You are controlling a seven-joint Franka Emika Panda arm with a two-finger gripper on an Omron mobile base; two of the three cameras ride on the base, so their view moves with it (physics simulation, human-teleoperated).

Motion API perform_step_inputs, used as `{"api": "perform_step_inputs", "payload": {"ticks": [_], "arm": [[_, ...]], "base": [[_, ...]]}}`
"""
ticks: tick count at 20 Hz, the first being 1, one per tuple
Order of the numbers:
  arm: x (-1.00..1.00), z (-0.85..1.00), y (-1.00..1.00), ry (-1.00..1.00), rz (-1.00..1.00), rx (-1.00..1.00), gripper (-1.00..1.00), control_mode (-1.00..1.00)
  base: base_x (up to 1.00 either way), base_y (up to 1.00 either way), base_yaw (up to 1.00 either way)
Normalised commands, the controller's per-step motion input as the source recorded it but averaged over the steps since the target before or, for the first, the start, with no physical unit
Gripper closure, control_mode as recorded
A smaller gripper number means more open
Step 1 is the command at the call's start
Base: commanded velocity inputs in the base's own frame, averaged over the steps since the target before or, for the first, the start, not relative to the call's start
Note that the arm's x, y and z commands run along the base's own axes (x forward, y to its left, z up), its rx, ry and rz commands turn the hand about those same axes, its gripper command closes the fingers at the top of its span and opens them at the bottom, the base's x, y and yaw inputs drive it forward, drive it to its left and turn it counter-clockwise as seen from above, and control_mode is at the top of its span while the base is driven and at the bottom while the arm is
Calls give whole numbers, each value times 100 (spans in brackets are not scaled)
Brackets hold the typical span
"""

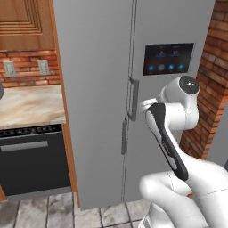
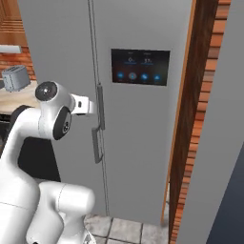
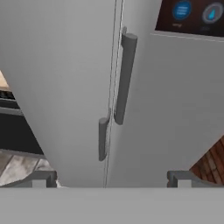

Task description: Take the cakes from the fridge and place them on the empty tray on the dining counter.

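Observation:
The grey two-door fridge [image 1: 98, 67] stands straight ahead with both doors shut, so the cakes are hidden. Its right door carries a black dispenser panel [image 1: 168, 58] and a dark grey vertical handle [image 1: 132, 99]; the left door's shorter handle [image 1: 124, 137] sits lower. My gripper [image 1: 142, 106] hovers roughly in front of the right door's handle, a short way in front of the door. In the hand view the gripper [image 3: 111, 180] is open, its fingertips [image 3: 43, 179] wide apart, with both handles [image 3: 124, 78] ahead and nothing between them. The tray and the dining counter are out of view.
Left of the fridge a marble worktop [image 1: 29, 104] lies over a black oven [image 1: 33, 156], with a grey toaster [image 2: 14, 78] on it. A brick wall [image 1: 209, 89] and a wooden side panel [image 2: 183, 119] close in on the fridge's right. Stone floor tiles [image 1: 53, 209] lie below.

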Motion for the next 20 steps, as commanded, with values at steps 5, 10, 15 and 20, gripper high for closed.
{"api": "perform_step_inputs", "payload": {"ticks": [5, 10, 15, 20], "arm": [[43, -4, -11, 1, 0, 4, -100, -100], [33, -3, -7, 0, 0, 3, -100, -100], [32, -19, 0, -1, 0, 0, -100, -100], [38, -18, 0, 0, -1, 0, -100, -100]], "base": [[0, 0, 0], [0, 0, 0], [0, 0, 0], [0, 0, 0]]}}
